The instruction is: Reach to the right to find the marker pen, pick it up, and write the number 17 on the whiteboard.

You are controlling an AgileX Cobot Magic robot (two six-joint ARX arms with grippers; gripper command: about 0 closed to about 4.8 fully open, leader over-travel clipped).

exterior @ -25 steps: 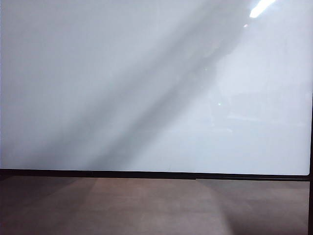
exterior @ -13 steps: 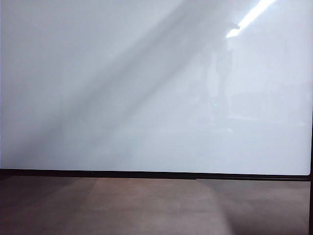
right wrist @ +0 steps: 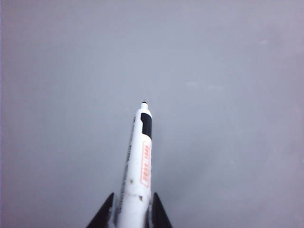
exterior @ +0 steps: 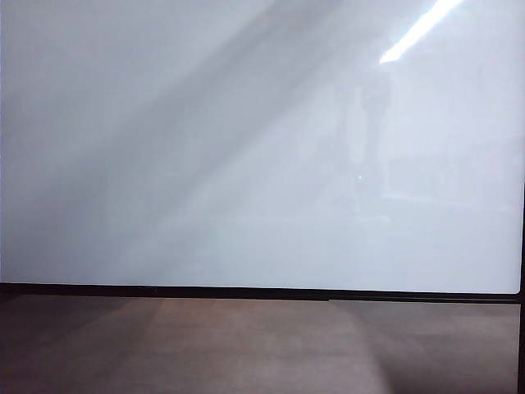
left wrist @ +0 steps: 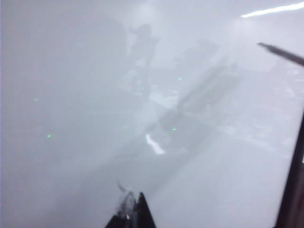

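Gripping the marker pen (right wrist: 137, 175), right end effector (right wrist: 128, 211) faces whiteboard (right wrist: 228, 95).

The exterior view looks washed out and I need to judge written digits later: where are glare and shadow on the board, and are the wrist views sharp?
Exterior view: light-strip glare at the whiteboard top right, broad diagonal shadow band across it. Left wrist view: hazy, reflections. Right wrist view: marker pen sharp.
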